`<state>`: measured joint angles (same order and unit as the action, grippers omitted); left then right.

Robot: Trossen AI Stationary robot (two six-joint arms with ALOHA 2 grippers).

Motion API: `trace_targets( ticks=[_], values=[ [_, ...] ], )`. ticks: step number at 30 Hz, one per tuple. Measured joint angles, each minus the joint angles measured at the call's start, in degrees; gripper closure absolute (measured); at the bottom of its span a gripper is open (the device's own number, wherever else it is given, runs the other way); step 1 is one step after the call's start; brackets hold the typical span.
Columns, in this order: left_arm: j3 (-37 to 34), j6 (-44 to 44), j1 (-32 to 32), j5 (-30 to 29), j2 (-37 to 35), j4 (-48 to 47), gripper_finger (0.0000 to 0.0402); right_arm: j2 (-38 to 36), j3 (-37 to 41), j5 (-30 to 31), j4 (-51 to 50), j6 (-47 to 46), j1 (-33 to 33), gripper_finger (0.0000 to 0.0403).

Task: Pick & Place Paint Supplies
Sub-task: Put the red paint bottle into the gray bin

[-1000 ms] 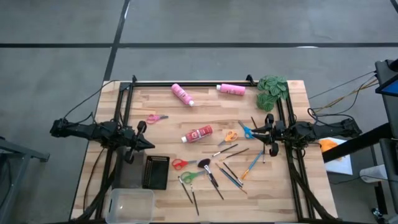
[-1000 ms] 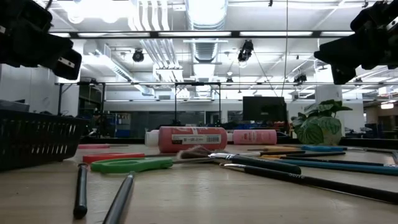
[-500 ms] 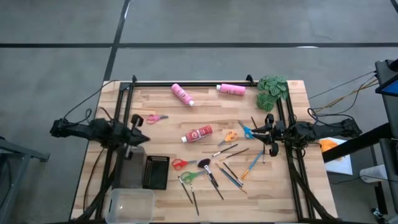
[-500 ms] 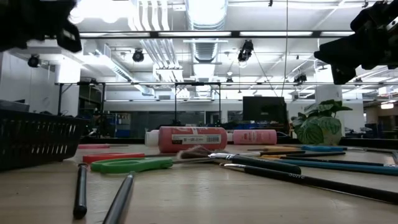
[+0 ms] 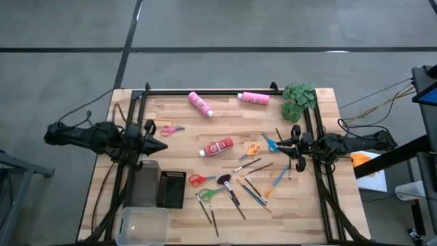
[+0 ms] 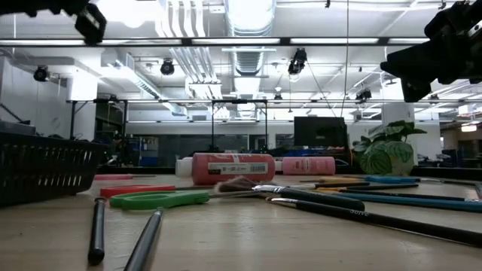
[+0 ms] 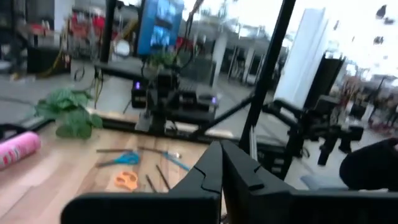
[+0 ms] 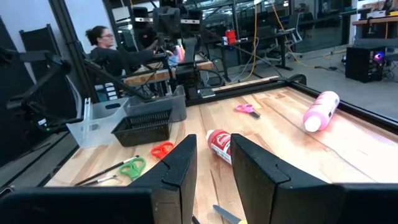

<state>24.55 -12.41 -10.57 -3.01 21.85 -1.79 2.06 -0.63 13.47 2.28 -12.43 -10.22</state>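
Observation:
The paint supplies lie loose on the wooden table. Two pink bottles (image 5: pixel 200 103) (image 5: pixel 254 98) lie near the far edge and a red bottle (image 5: pixel 216 147) at the middle. Pink scissors (image 5: pixel 172 129), orange scissors (image 5: pixel 253 149), blue scissors (image 5: pixel 270 143), red scissors (image 5: pixel 200 180) and green scissors (image 5: pixel 212 193) lie flat. Several thin brushes (image 5: pixel 239 193) and a blue-handled brush (image 5: pixel 276 181) are scattered toward the near side. My left gripper (image 5: pixel 164 145) (image 7: pixel 221 149) hovers shut, just near of the pink scissors. My right gripper (image 5: pixel 280 142) (image 8: pixel 214 155) hovers open by the blue scissors.
A black mesh basket (image 5: pixel 171 188) and a clear plastic bin (image 5: pixel 142 225) stand at the near left. A green leafy clump (image 5: pixel 299 98) sits at the far right corner. Black frame rails run along the left, right and far edges. A person sits beyond the table (image 8: pixel 102 43).
My left gripper has risen, leaving most of the low view's upper left corner, and has shifted from beside the basket toward the far edge, nearer the pink scissors. My right arm and all the supplies have kept still.

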Motion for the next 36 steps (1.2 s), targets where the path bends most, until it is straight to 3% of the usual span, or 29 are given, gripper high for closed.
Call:
trace_targets(
  ticks=[8, 15, 19, 24, 34, 36],
  values=[
    [11.4, 2.3, 0.1, -0.5, 25.2, -0.5, 0.0402, 0.0, 0.0, 0.0, 0.0, 0.0, 0.0, 0.0308],
    [24.6, 1.5, 3.7, -0.7, 42.1, -14.4, 0.0402, 0.0, 0.0, 0.0, 0.0, 0.0, 0.0, 0.0308],
    [27.8, 1.0, 6.3, -0.5, 50.2, -16.6, 0.0402, 0.0, 0.0, 0.0, 0.0, 0.0, 0.0, 0.0308],
    [29.9, -1.9, 11.1, -0.4, 55.8, -21.5, 0.0402, 0.0, 0.0, 0.0, 0.0, 0.0, 0.0, 0.0308],
    [29.6, -2.8, 16.7, 0.0, 59.6, -20.8, 0.0399, 0.0, 0.0, 0.0, 0.0, 0.0, 0.0, 0.0308],
    [29.6, -3.2, 16.7, 3.3, 59.8, -19.5, 0.0387, 0.0, 0.0, 0.0, 0.0, 0.0, 0.0, 0.0308]
  ],
)
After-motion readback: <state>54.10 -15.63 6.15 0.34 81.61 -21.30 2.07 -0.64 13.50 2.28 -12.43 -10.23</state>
